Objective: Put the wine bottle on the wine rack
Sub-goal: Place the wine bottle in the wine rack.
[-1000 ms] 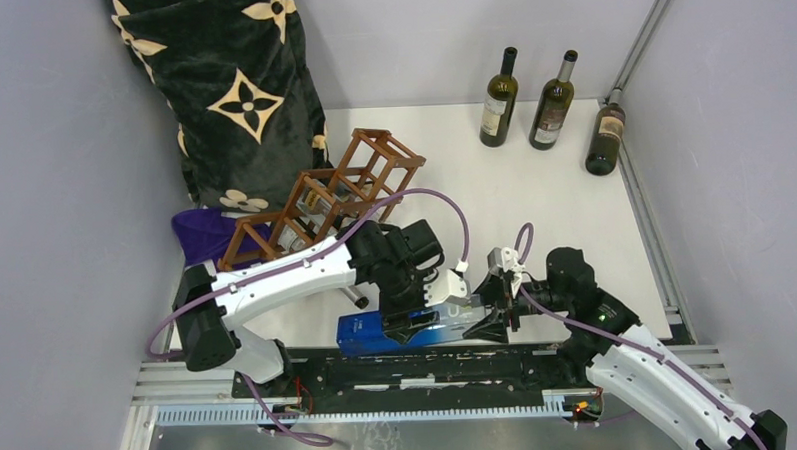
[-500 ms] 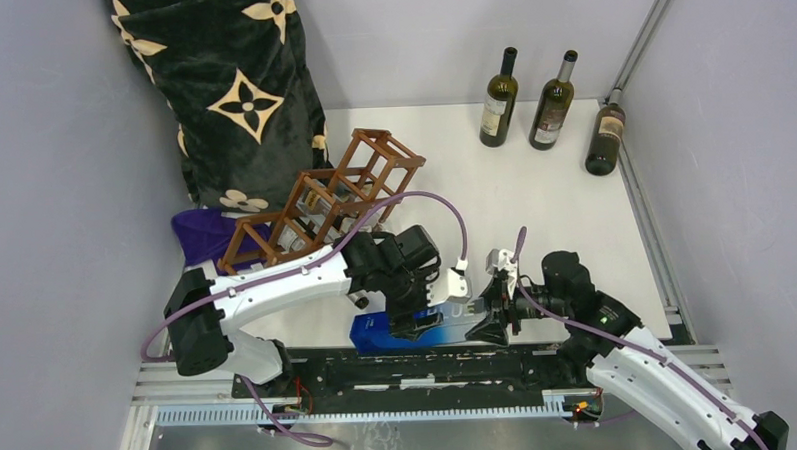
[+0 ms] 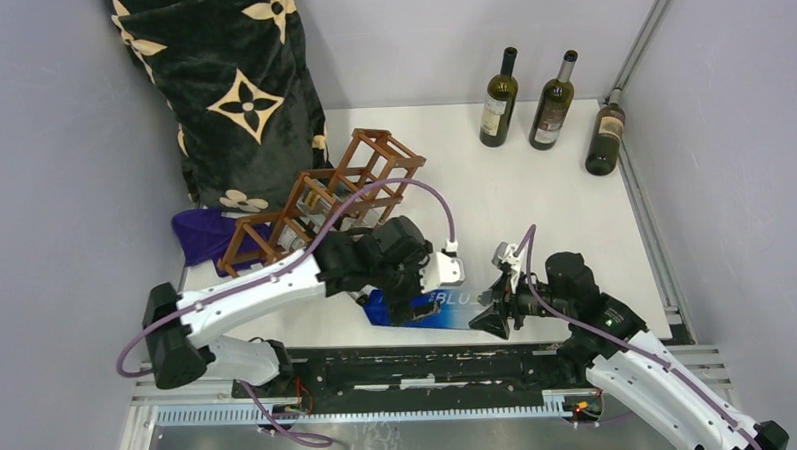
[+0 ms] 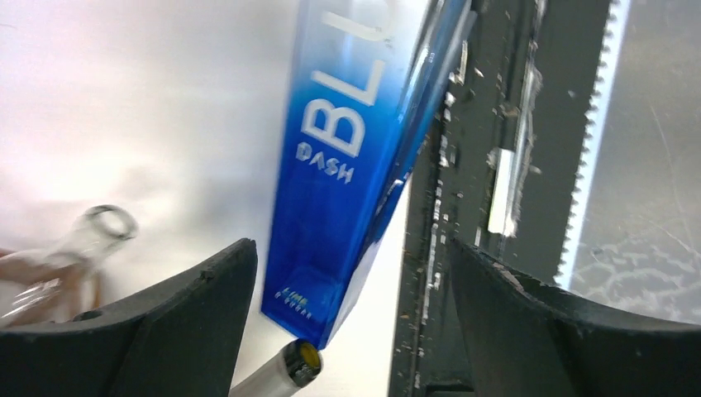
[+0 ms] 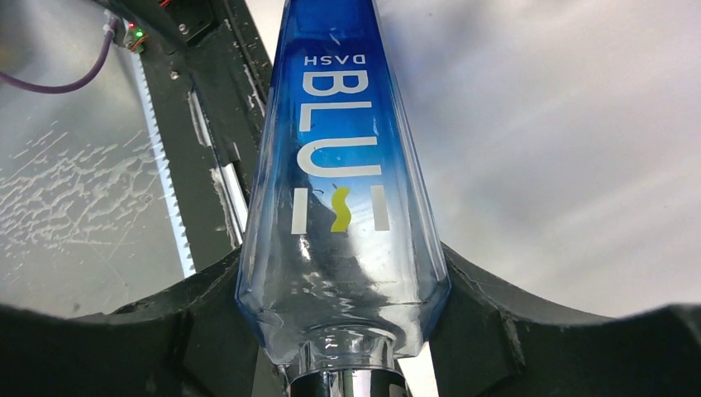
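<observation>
The task looks barely begun. On the smooth white table [image 3: 554, 200], the reddish-brown wooden wine rack [image 3: 358, 181], an open frame of thin square bars in stepped cube cells, stands beyond the left pincer [image 4: 351, 265] and apart from it. The tall, faceted, glossy glass wine bottle [image 5: 343, 165], deep blue fading to clear with white lettering, lies between both pincers, not yet racked. The right pincer [image 5: 343, 273] clamps its clear shoulder beside the neck. The left pincer's matte black jaws stand wide around its base, touching nothing. Carrying and slotting remain.
</observation>
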Robot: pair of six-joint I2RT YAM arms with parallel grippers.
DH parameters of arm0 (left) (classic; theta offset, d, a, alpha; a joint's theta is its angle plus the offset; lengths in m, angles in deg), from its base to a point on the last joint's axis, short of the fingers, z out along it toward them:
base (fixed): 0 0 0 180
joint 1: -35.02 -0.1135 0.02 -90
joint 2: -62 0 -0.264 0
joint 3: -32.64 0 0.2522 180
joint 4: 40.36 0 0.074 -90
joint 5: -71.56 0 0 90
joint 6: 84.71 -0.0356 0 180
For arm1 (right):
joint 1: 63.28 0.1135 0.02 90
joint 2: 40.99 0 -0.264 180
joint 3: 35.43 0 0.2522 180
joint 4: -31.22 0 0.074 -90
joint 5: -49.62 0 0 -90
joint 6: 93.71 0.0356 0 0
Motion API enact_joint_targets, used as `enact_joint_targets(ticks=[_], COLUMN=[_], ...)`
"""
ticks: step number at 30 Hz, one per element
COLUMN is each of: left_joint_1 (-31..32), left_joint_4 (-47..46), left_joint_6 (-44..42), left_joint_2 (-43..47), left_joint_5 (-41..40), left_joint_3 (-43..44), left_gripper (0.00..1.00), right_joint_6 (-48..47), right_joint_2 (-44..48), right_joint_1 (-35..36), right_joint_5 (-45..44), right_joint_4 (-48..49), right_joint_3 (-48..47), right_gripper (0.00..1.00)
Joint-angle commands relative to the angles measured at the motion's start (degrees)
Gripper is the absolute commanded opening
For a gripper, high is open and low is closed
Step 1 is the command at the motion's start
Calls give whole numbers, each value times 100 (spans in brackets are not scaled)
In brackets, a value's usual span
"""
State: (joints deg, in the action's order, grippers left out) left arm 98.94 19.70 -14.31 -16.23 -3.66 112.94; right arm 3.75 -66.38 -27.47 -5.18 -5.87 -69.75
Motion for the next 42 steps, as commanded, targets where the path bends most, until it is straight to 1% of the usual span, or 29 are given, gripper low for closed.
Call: enact_joint_targets(ticks=[1, 3, 8, 15, 20, 23, 32, 38, 42], left_joint_1=[-249, -335, -423, -476, -486, -495, -495, -495, -499], left_joint_4=[-806, -1067, -1338, -1631, -2200, -2420, -2377, -2482, -2681], left_joint_6=[303, 398, 458, 529, 623, 637, 751, 775, 884], left_joint_2=[965, 1294, 1798, 2191, 2569, 2715, 2936, 3080, 3024], left_joint_5=[-469, -488, -580, -1195, -1863, -2074, -1945, -1970, -2123], left_joint_3=[54, 4, -99, -445, -748, -826, -861, -993, -984], left_gripper=[94, 100, 100, 100, 100, 100, 100, 100, 100], right_joint_6=[76, 80, 78, -133, 24, 135, 311, 511, 612], right_joint_2=[179, 192, 131, 263, 474, 565, 569, 540, 463], right_joint_1=[-95, -114, -124, -126, -112, -117, -114, -115, -114], right_joint_5=[-678, -822, -944, -1722, -2144, -2439, -3697, -3902, -3990], right_joint_4=[78, 8, -293, -1431, -1759, -1749, -1314, -621, -128], right_joint_3=[-425, -496, -781, -1499, -1776, -1757, -1974, -1744, -1680], right_gripper=[0, 0, 0, 0, 0, 0, 0, 0, 0])
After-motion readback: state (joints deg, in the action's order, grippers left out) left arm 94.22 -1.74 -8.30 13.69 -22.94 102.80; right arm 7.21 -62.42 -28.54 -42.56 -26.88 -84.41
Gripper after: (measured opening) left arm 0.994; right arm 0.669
